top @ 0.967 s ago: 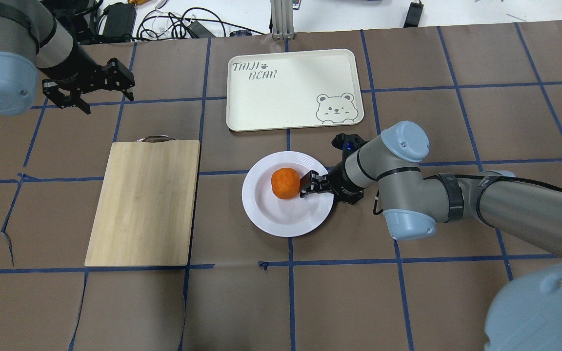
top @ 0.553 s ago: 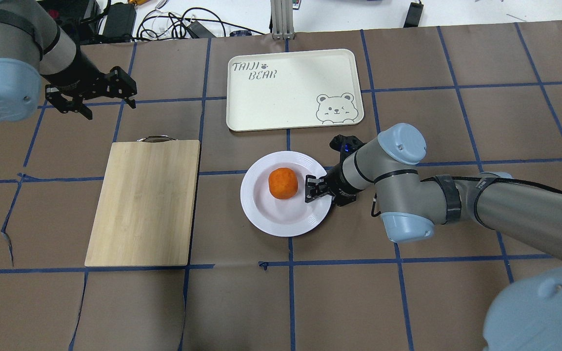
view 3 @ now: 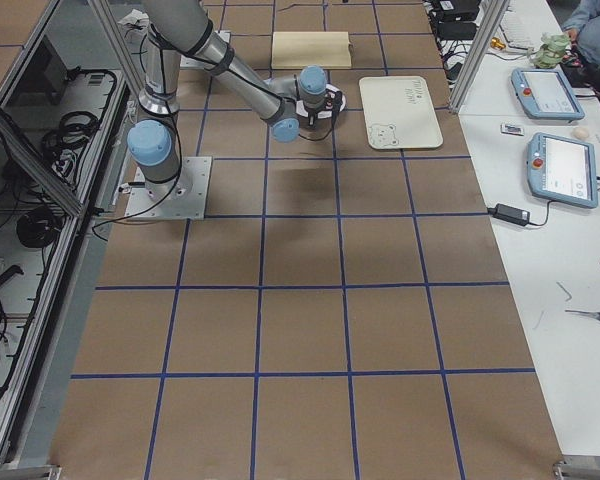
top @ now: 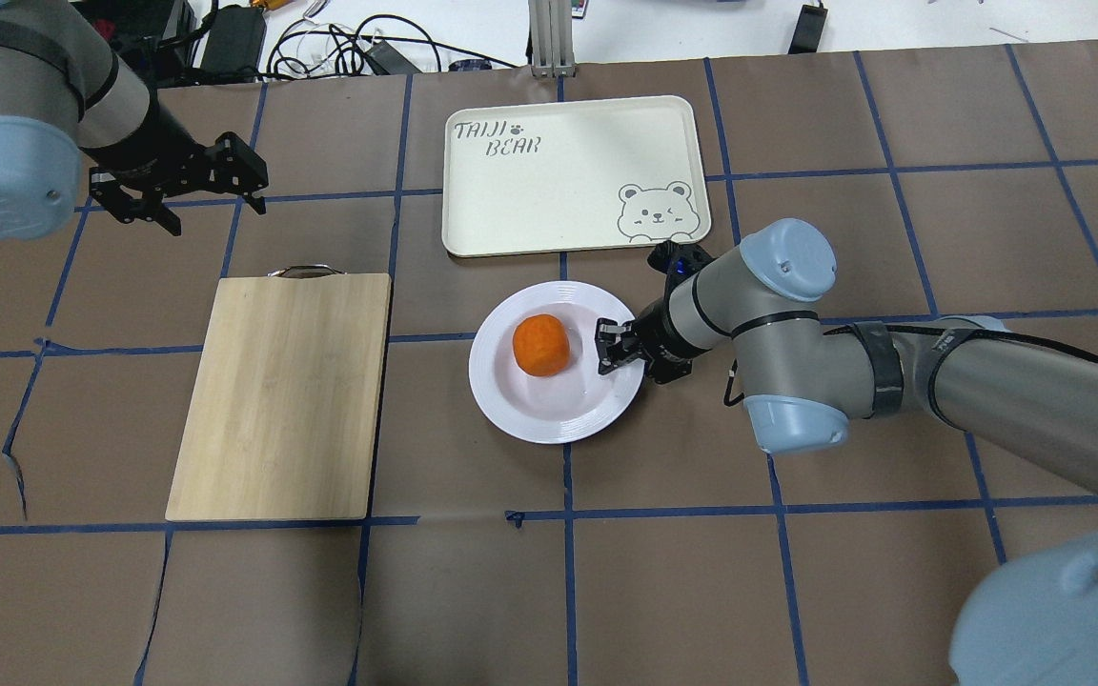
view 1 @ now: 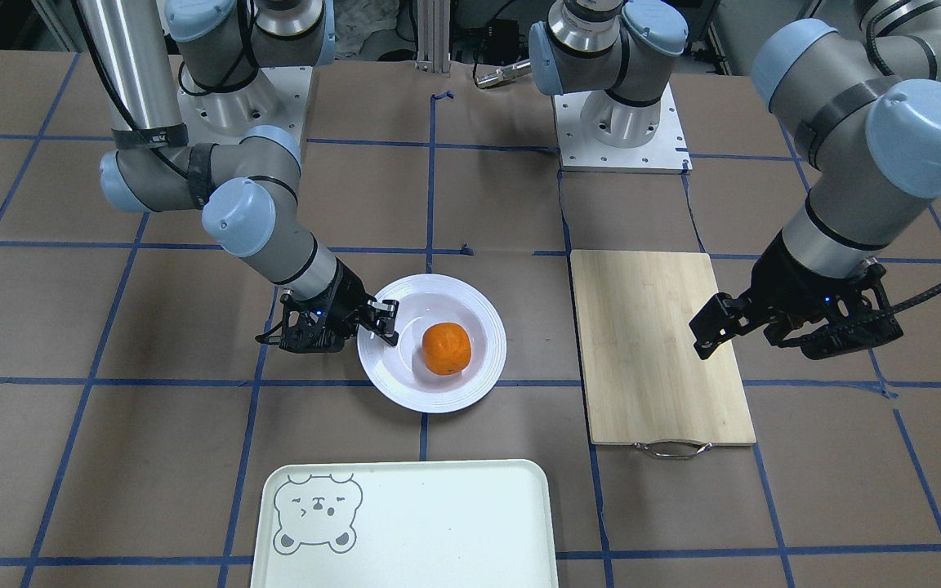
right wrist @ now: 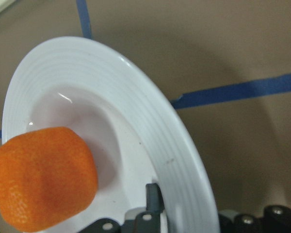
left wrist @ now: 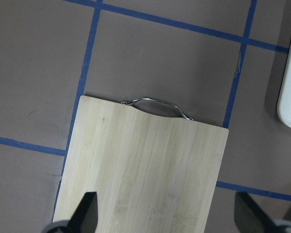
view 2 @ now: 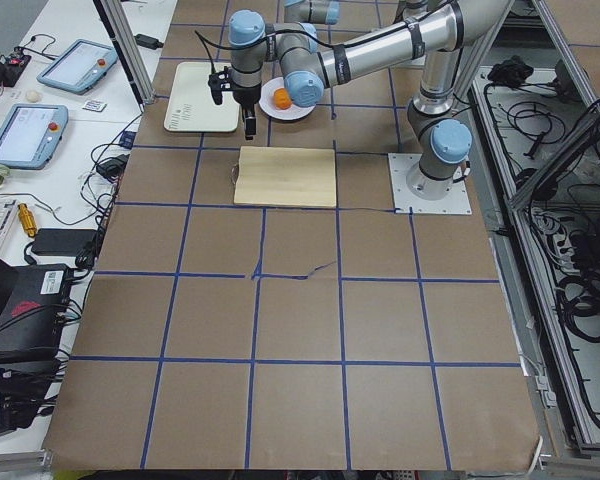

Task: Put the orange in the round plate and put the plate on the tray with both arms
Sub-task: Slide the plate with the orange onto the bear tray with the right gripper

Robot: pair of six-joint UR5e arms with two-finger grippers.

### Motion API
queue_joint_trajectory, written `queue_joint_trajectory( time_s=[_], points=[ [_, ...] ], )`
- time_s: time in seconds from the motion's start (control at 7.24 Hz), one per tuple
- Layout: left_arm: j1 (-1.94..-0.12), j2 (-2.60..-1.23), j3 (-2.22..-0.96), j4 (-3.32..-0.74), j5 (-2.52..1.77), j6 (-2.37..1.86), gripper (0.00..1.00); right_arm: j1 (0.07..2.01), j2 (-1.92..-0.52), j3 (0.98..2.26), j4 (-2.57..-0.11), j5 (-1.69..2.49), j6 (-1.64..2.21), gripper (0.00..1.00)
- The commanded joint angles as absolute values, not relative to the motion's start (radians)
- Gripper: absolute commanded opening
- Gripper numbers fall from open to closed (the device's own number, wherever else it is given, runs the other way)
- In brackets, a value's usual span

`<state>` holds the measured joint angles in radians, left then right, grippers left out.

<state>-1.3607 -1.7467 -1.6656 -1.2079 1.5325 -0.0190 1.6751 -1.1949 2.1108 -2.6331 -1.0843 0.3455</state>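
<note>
The orange (top: 541, 346) (view 1: 447, 349) (right wrist: 43, 177) lies in the sunken centre of the round white plate (top: 549, 424) (view 1: 438, 402) (right wrist: 136, 121). My right gripper (top: 612, 348) (view 1: 385, 322) is shut on the plate's rim on the side toward the right arm, one finger over the rim. The plate sits just short of the cream tray (top: 568, 176) (view 1: 438, 523) with the bear drawing. My left gripper (top: 215, 211) (view 1: 756, 347) (left wrist: 167, 213) hangs open and holds nothing, above the handle end of the cutting board.
A bamboo cutting board (top: 282, 395) (view 1: 658, 343) (left wrist: 145, 170) with a metal handle lies left of the plate. Cables and boxes crowd the far table edge (top: 320, 48). Brown paper with blue tape lines covers the table.
My right gripper has carried the plate and orange a little toward the tray. The left gripper shifted slightly and is still open.
</note>
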Motion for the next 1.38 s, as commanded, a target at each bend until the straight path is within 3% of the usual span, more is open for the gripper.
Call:
queue_joint_trajectory(
  time_s=[0.0,0.55,0.83,1.24],
  points=[
    [-1.361,-1.746,-1.666,-1.207,1.531,-0.018,1.0,1.661,-1.195,2.066,-2.602,-1.065,0.362,0.07],
    [-1.356,-1.715,-1.664,-1.204,1.534,-0.018,1.0,1.621,-1.189,1.979,-2.603,-0.997,0.365,0.06],
    [-1.359,-1.686,-1.664,-1.207,1.532,-0.018,1.0,1.621,-1.094,1.785,-2.599,-1.006,0.411,0.06],
    [-1.385,-1.654,-1.666,-1.21,1.525,0.102,1.0,1.618,-0.826,1.412,-2.547,-1.009,0.472,0.06]
  ],
)
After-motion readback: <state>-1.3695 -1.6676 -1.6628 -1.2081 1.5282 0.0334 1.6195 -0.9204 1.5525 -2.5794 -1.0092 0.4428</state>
